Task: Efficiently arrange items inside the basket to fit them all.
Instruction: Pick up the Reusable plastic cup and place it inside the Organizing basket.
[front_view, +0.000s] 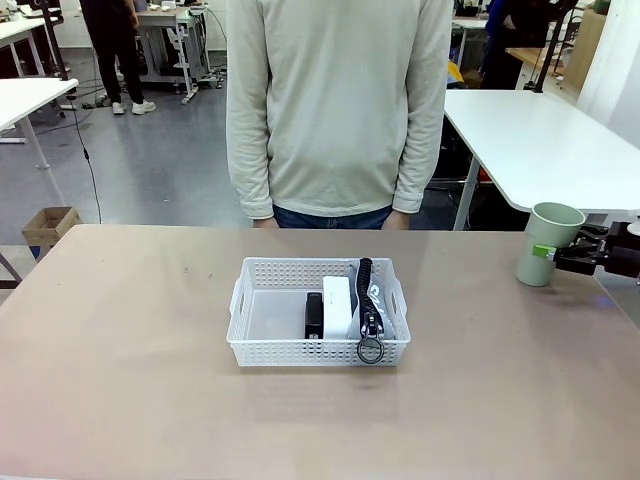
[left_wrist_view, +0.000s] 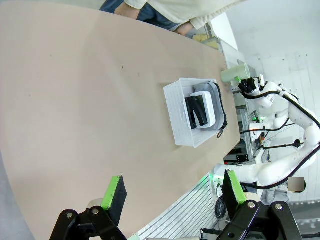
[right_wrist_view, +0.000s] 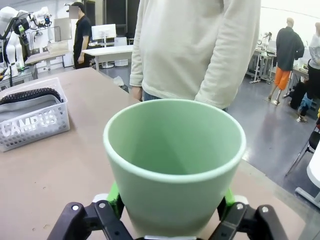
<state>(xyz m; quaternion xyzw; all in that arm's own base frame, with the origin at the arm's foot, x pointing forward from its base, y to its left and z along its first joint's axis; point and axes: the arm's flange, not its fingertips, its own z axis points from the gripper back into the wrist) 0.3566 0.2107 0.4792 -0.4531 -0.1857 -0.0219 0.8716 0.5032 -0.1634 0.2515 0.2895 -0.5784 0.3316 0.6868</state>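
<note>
Shallow white perforated plastic basket (front_view: 318, 325): left half bare; right half blocked by small black stapler (front_view: 314, 315), white rounded box (front_view: 337, 306), grey zip pouch (front_view: 368, 298).

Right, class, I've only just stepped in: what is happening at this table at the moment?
The right pincer is closed around a pale green cup, upright near the table's right edge. In the middle sits a shallow white lattice plastic basket already holding a small black stapler, a white rounded box and a grey zip pouch, packed to its right side. The left pincer hangs open above the table. A person in a cream sweater stands at the far side.
</note>
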